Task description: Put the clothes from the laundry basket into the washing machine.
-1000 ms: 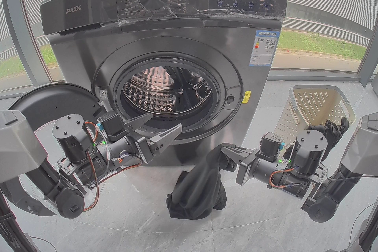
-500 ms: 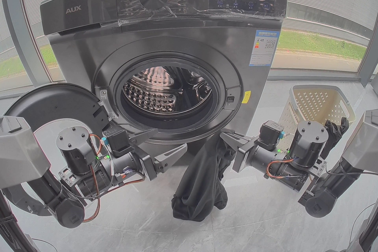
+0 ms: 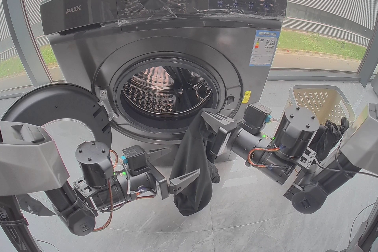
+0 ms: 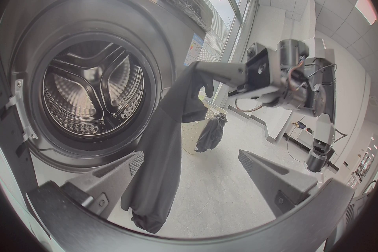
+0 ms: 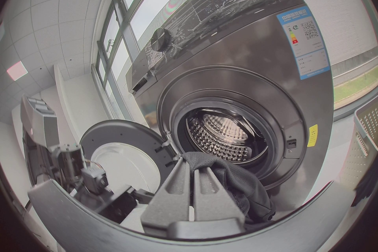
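head view: the right hand (image 3: pixel 206 117) is clenched on the top end of a dark garment (image 3: pixel 193 174), held just in front of the lower rim of the washing machine (image 3: pixel 252 79) opening. the cloth hangs in one long limp fold to near the floor (image 3: pixel 244 221). the left hand (image 3: pixel 184 160), fingers spread and grasping nothing, sits low beside the hanging cloth. the door (image 3: pixel 55 107) stands swung wide on the left. the laundry basket (image 3: pixel 315 101) is off to the right, with a second dark piece (image 3: pixel 332 132) draped over its rim.

left wrist view: the dark garment (image 4: pixel 161 162) dangles between the drum (image 4: pixel 90 87) and the released left hand (image 4: pixel 193 164). whether a finger touches the cloth i cannot tell.

right wrist view: the fingers (image 5: pixel 177 193) are pressed together on a bunched fold of the dark garment (image 5: pixel 240 186), with the drum (image 5: pixel 224 134) straight ahead.

it looks light, soft and floppy, and not fragile. gripped at one end only, its tail will likely trail and could snag on the opening's lower rim. a second hold lower down, about the middle of the hanging part, would gather it for going in.
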Available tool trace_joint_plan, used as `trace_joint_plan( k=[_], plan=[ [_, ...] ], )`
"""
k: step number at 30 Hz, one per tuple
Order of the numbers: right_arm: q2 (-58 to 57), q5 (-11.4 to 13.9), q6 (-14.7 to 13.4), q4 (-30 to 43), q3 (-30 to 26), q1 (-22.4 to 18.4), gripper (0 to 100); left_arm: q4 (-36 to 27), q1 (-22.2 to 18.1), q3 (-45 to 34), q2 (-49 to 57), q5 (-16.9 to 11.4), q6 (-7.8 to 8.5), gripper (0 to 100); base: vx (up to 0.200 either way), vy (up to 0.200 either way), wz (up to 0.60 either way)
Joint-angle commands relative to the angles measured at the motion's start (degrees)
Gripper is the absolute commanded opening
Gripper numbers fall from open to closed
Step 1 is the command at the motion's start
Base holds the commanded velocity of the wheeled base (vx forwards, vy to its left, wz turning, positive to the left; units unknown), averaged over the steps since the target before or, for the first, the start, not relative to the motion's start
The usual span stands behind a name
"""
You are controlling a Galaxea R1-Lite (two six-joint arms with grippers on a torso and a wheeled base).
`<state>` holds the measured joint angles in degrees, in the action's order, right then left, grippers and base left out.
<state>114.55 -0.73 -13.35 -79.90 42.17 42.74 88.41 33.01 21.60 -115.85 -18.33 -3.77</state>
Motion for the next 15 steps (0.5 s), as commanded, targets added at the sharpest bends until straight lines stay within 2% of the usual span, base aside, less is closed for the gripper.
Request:
trace_joint_plan(
  k=[1,15],
  plan=[
    [-0.3,-0.9,-0.9,1.3,3.3,1.9,0,0.0,0.1,3.6,-5.0,0.6,-0.10,100,0.000,0.000,0.00],
    [0.0,-1.5,-1.1,1.3,3.5,3.7,0,0.0,-0.7,12.9,-9.5,5.2,-0.36,100,0.000,0.000,0.00]
  ],
)
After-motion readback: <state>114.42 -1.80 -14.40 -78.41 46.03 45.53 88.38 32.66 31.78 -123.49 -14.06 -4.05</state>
